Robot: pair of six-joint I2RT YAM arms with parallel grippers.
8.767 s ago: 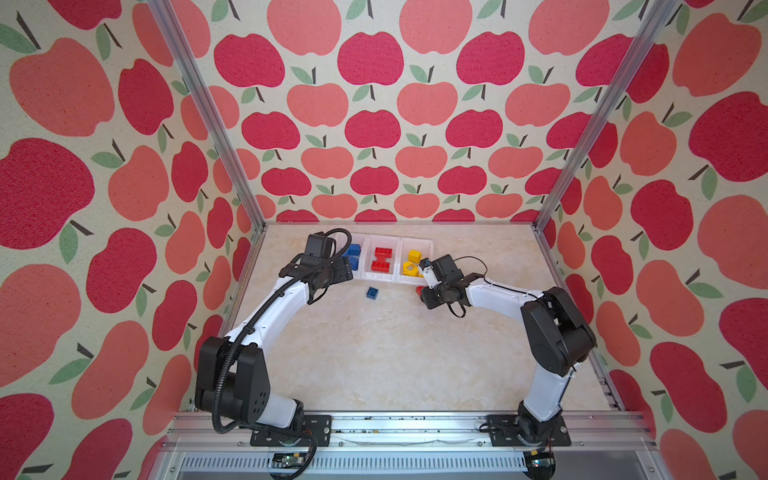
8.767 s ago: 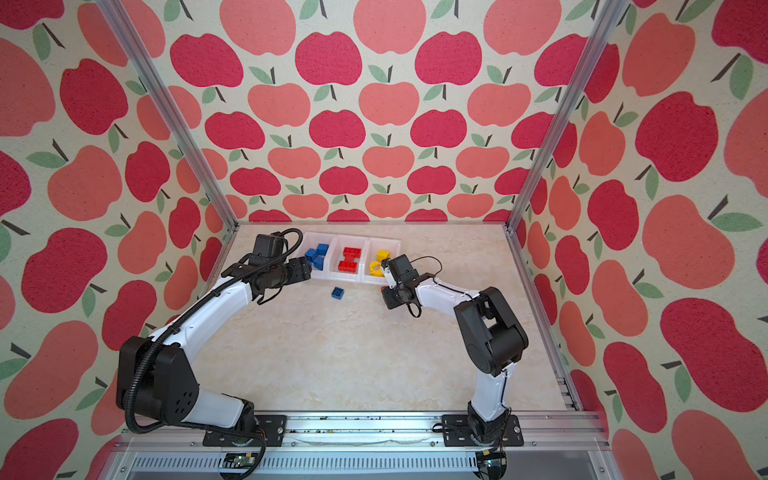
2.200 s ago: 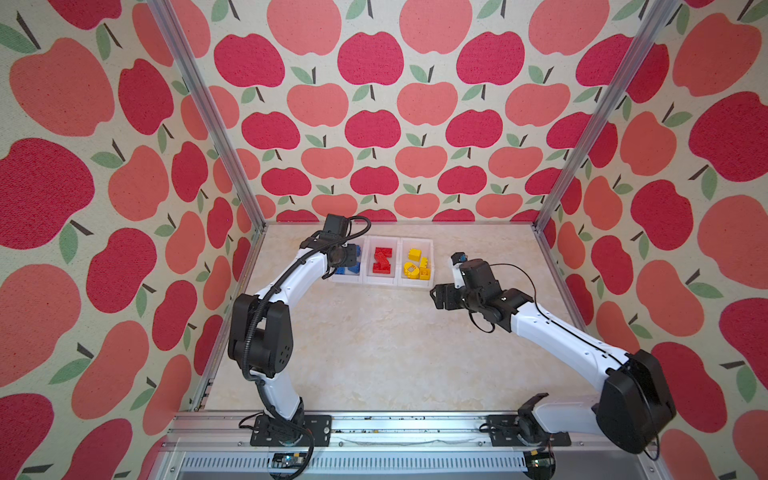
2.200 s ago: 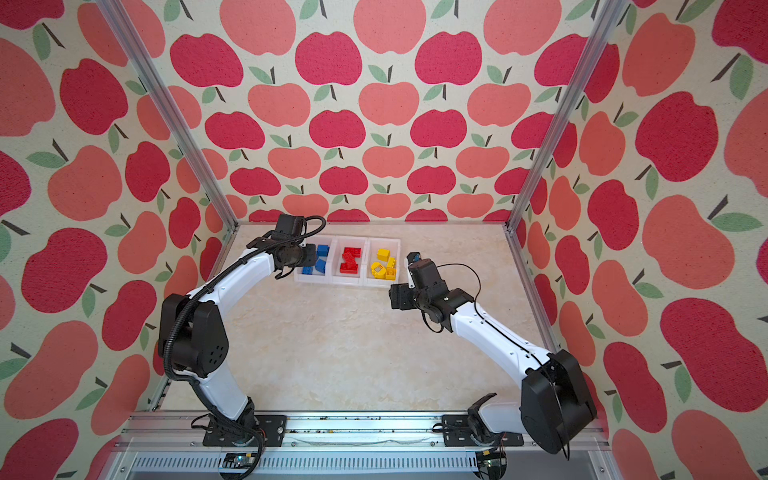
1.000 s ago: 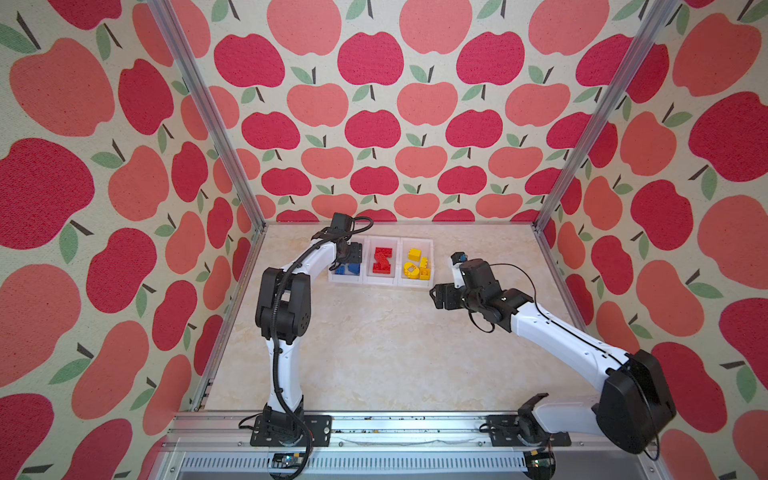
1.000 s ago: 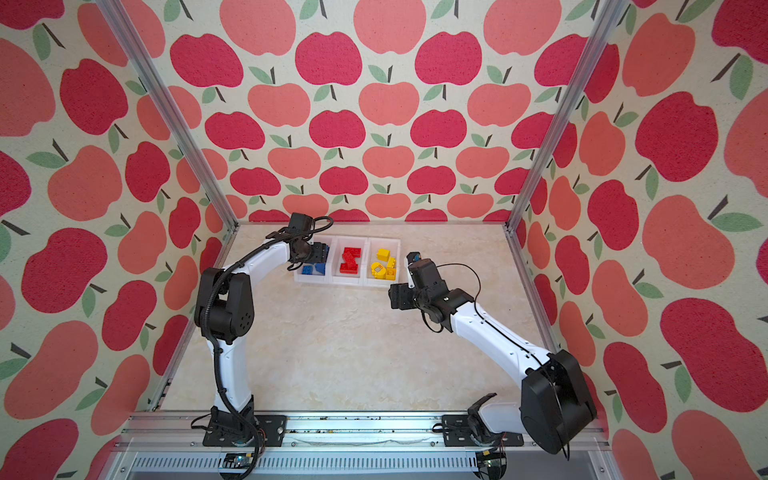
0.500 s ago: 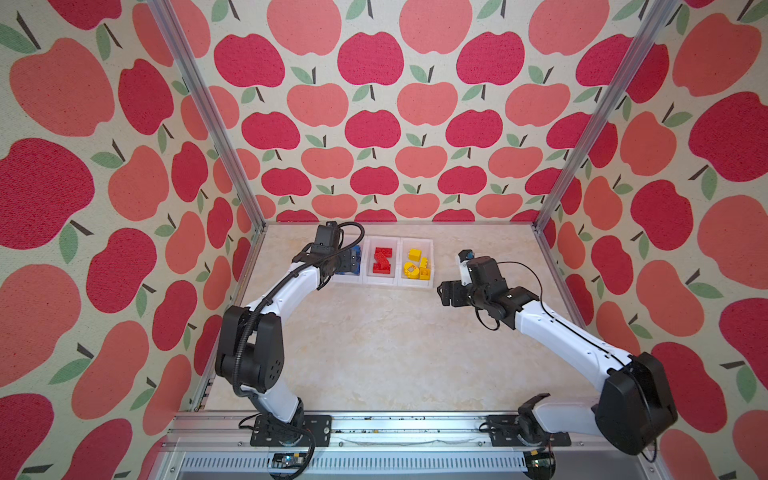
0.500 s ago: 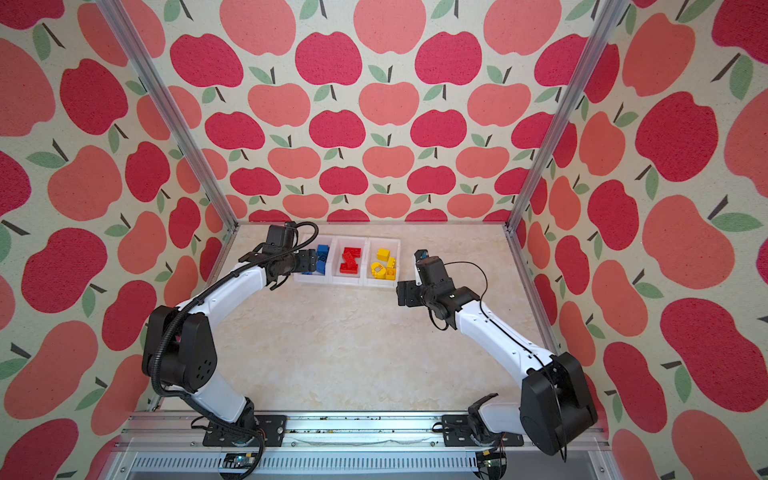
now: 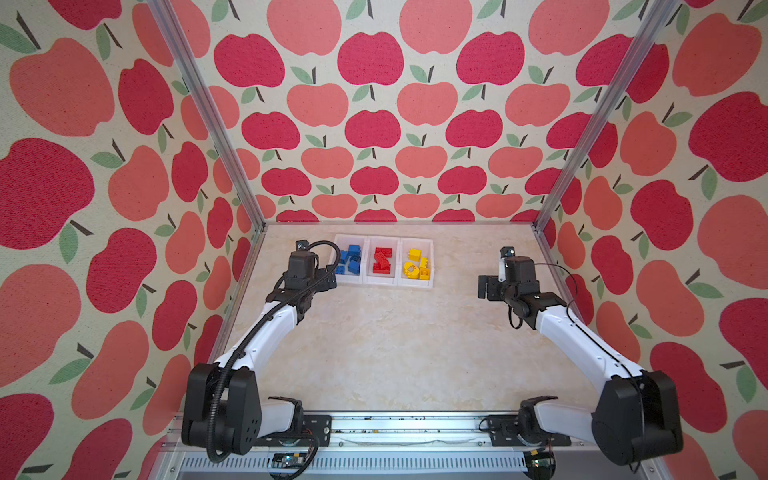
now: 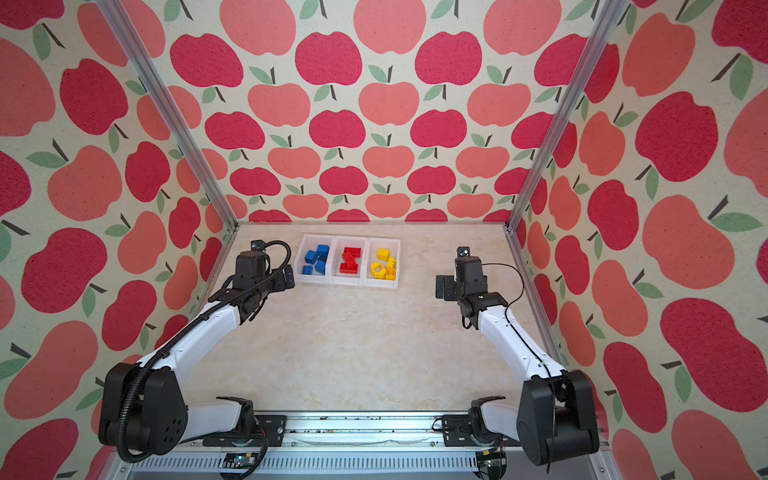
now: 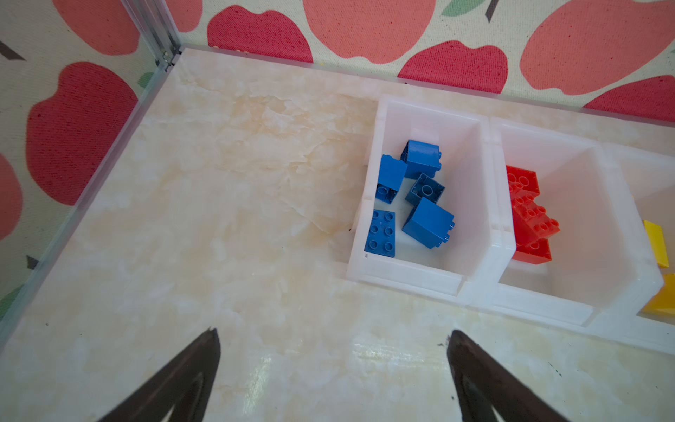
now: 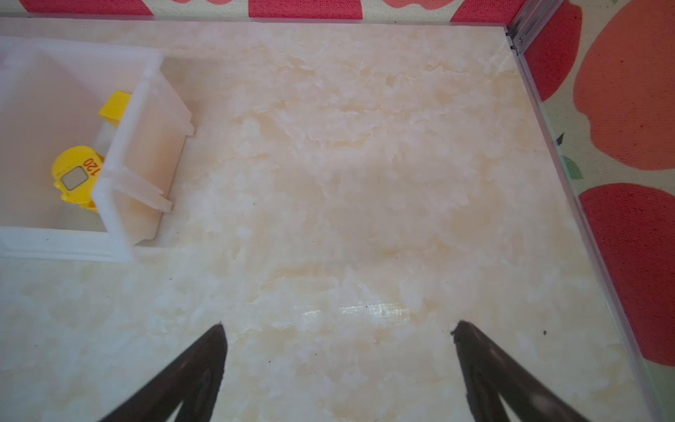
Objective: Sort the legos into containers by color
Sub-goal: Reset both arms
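Note:
Three white containers [image 9: 382,280] [image 10: 347,281] stand joined in a row at the back of the table. In both top views the legos lie sorted in them: blue legos [image 9: 349,258] [image 11: 420,197] in the leftmost, red legos [image 9: 382,260] [image 11: 529,212] in the middle, yellow legos [image 9: 415,264] [image 12: 78,175] in the rightmost. My left gripper [image 9: 309,280] [image 11: 333,331] hovers over bare table just left of the blue bin, open and empty. My right gripper [image 9: 509,286] [image 12: 339,324] hangs well to the right of the bins, also open and empty.
Apple-patterned walls close the table on three sides, with aluminium posts [image 9: 208,112] [image 9: 590,124] at the back corners. The arms' base rail [image 9: 374,428] runs along the front edge. No loose bricks show on the marble table top [image 9: 395,340].
Both grippers have opened wider. The left gripper drew back from the blue bin toward the front left, and the right gripper swung to the right, away from the bins.

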